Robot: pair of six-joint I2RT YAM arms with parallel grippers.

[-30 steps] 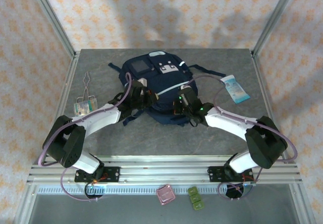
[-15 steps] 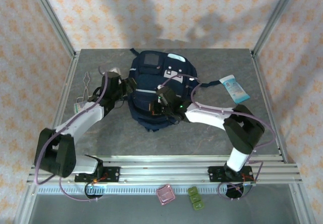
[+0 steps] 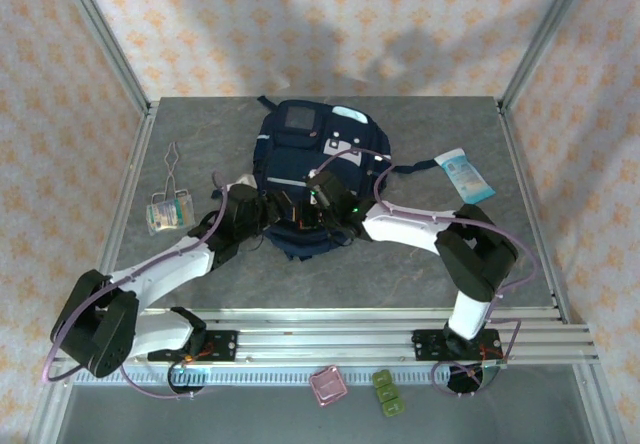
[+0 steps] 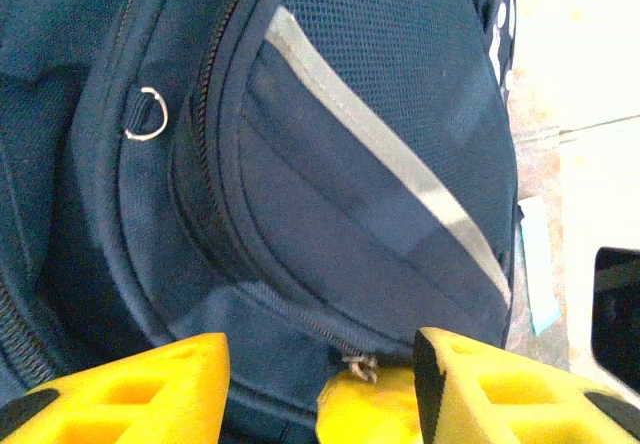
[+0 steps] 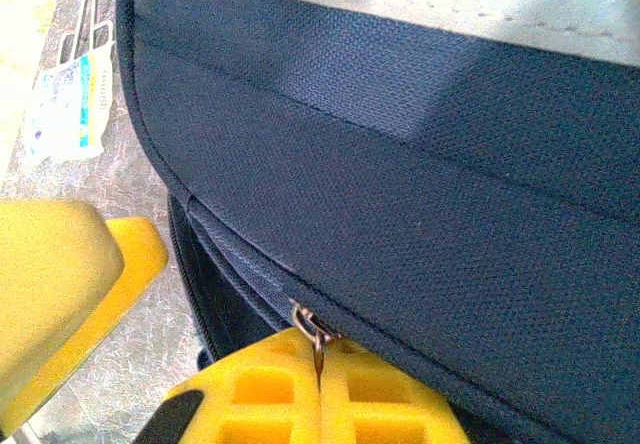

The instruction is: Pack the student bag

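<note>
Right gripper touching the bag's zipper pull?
Touching. Right wrist view: the right gripper pinches the metal zipper pull of the student bag, fingers shut on it, no gap.

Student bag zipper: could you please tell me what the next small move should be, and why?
Probably close the left claw on the fabric of the student bag beside the zipper pull, to brace it. The right claw is shut on that pull, while the left claw stands open at the bag, holding nothing; unbraced, the bag would likely slide when the zipper is drawn.
</note>
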